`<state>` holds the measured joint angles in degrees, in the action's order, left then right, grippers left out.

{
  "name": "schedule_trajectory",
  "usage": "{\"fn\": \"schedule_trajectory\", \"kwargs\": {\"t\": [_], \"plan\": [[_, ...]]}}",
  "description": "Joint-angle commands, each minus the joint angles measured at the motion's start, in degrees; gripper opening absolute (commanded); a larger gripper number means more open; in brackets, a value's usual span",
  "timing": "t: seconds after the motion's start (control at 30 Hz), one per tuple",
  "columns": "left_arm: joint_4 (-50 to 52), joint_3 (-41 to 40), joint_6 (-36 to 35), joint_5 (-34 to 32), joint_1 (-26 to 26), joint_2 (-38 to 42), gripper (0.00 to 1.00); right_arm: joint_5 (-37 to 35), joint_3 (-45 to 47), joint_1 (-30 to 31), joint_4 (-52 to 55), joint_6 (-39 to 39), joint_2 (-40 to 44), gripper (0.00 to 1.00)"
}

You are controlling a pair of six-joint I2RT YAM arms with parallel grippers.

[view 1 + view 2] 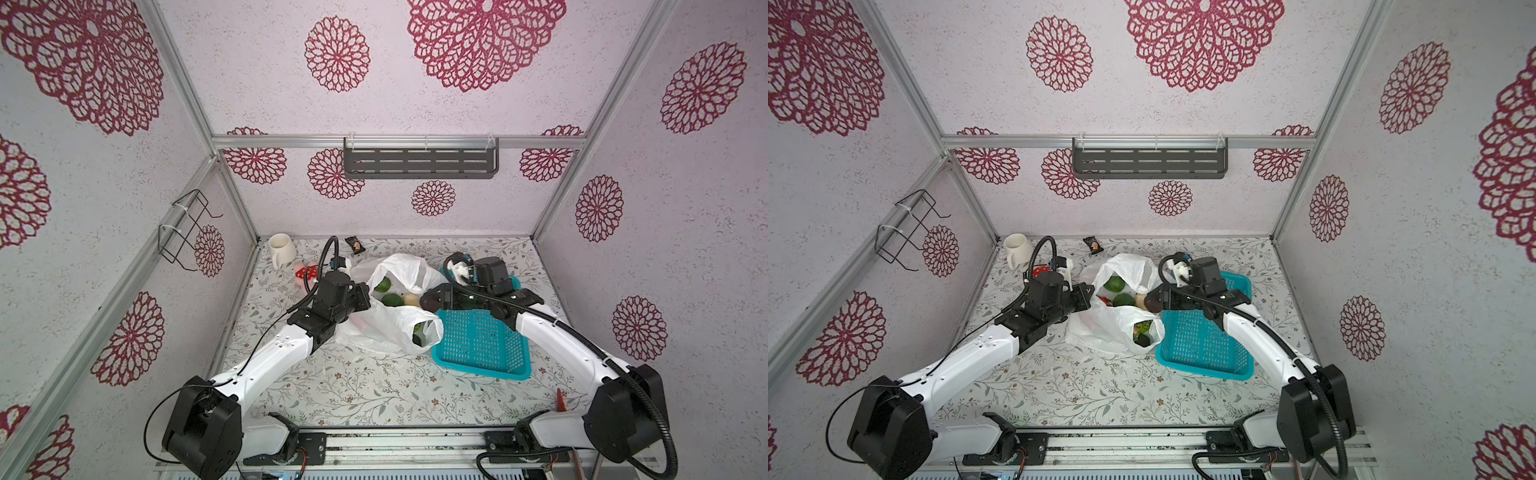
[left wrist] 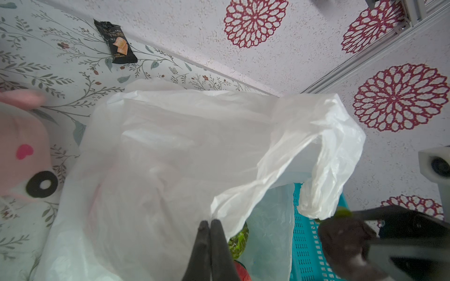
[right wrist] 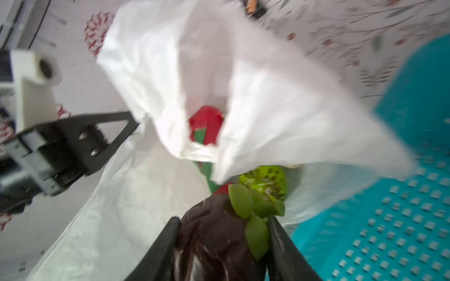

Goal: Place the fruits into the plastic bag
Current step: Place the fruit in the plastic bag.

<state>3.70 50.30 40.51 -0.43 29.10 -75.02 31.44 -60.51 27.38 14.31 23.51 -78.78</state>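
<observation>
In both top views, the plastic bag (image 1: 386,332) lies on the desk (image 1: 374,395), left of the teal basket (image 1: 482,345). Its mouth is raised, and I see green fruits (image 1: 384,285) inside.

Left wrist view: the left fingers (image 2: 204,245) pinch shut on the bag's rim, propping the mouth open.

Right wrist view: the right fingers (image 3: 168,240) clamp a dark fruit (image 3: 211,243) with green leaves at the opening. I judge it ready for release.

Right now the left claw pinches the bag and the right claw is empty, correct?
Not quite. The left claw does pinch the bag, but the right claw holds a dark fruit with green leaves; the right wrist view shows it.
</observation>
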Motion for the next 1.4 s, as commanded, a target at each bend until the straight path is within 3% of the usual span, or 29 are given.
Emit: {"fn": "schedule_trajectory", "kwargs": {"t": [0.0,0.27,0.33,0.43,0.63,1.0,1.17,1.37], "plan": [[-0.94,1.45,0.23,0.19,0.43,-0.05,0.00,3.63,-1.53,2.76,-3.94,-0.39,-4.16,0.46],[4.21,1.49,1.01,-7.27,0.43,2.80,0.00,-2.28,-13.46,6.39,-7.39,3.83,-20.16,0.46],[5.13,1.29,1.11,-9.73,0.43,3.82,0.00,-1.56,-16.82,7.63,-7.27,4.05,-22.92,0.54],[7.18,1.37,2.00,-13.50,0.43,5.00,0.00,-0.89,-18.43,8.96,-8.00,3.60,-23.10,0.78],[9.85,1.11,2.95,-19.09,0.28,5.87,0.00,-3.48,-14.25,9.10,-7.98,1.89,-15.34,0.95],[12.05,0.48,8.28,-19.03,-3.99,4.81,0.00,-6.93,-8.90,8.23,2.30,-6.54,1.90,0.95],[11.94,0.23,8.44,-18.47,-4.83,4.40,0.00,-4.07,-10.08,8.31,10.37,-11.11,3.91,0.96],[11.98,0.23,8.78,-18.25,-4.82,4.18,0.00,-14.79,-7.55,8.31,9.75,-11.02,3.09,0.96]]}}
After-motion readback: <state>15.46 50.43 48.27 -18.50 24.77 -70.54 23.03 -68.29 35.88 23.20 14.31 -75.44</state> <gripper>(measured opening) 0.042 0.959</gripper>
